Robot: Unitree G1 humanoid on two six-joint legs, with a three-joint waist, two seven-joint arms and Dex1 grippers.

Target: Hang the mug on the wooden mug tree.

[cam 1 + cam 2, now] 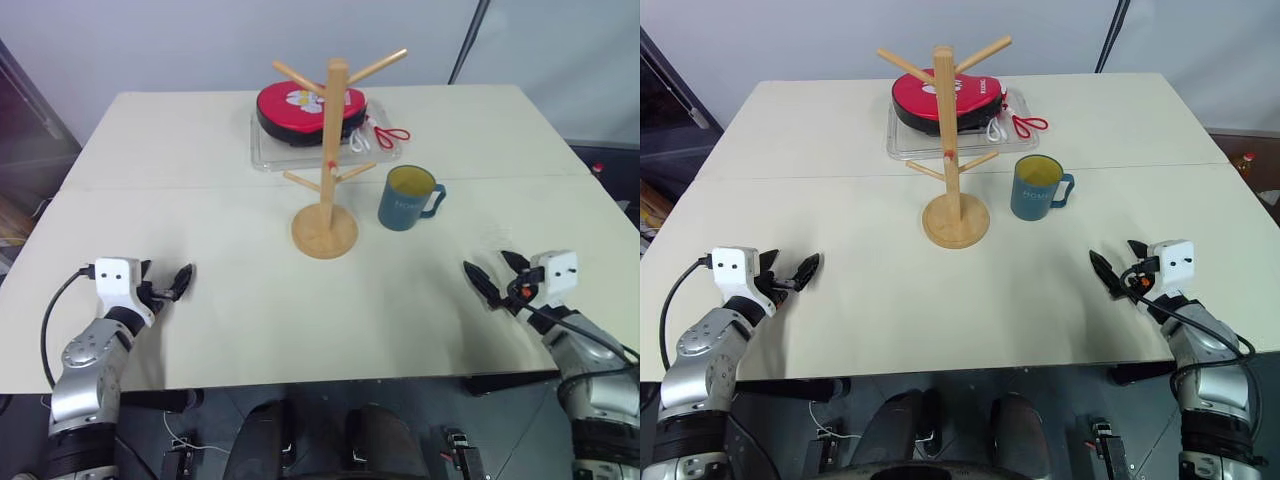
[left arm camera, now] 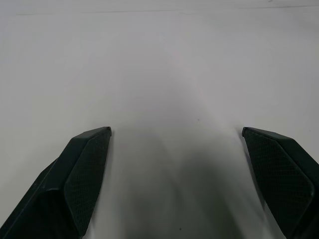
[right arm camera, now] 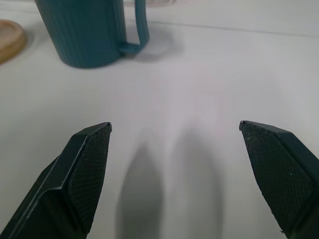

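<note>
Currently the mug (image 1: 407, 198) stands upright on the surface (image 1: 200, 180) just right of the wooden mug tree (image 1: 327, 170), handle facing away from it; advance the right gripper (image 1: 497, 275), fingers apart and empty, toward the handle side.

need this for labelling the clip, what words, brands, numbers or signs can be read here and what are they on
No text here can be read for certain.
mug: pale lettering on its side, too small to read.
red-and-black case in the clear tray: a white and yellow flower-like mark on its lid, no words legible.
wooden mug tree: a small red mark on its post, no letters.
</note>
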